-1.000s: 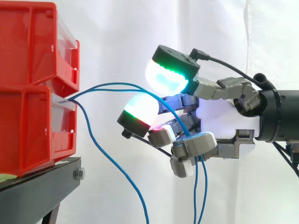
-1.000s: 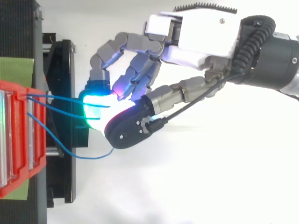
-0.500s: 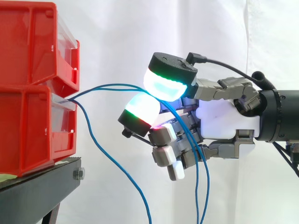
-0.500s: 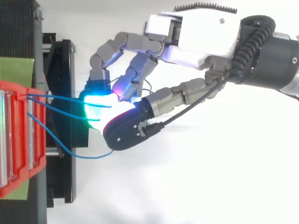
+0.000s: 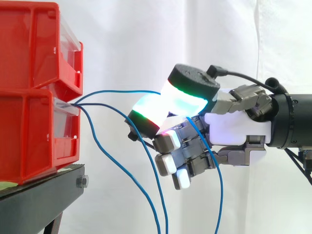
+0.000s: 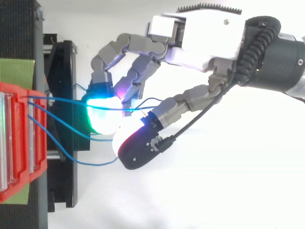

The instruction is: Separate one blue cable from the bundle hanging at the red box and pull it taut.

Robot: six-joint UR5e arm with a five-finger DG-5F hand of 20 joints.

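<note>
Several blue cables come out of the lower red bin [image 5: 29, 139] at the left. The top blue cable [image 5: 122, 91] runs nearly level from the bin to my hand [image 5: 236, 129] and is pinched between the glowing thumb pad [image 5: 187, 97] and a finger pad [image 5: 146, 114]. Behind the pinch it drops past the palm [image 5: 220, 195]. In the top view the same cable [image 6: 62, 101] crosses from the bin to the pads [image 6: 102, 117]. Two other blue cables [image 5: 105, 156] sag from the bin and hang below the hand. The lower fingers are curled under the palm.
A second red bin [image 5: 29, 48] is stacked on the lower one, both on a black stand [image 5: 44, 195]. A white curtain hangs behind. The arm [image 5: 297, 122] enters from the right; open space lies below and right of the hand.
The thumb pad has swung down onto the finger pad, closing on the top cable. One cable that ran past the fingers now hangs free below the hand, to its left.
</note>
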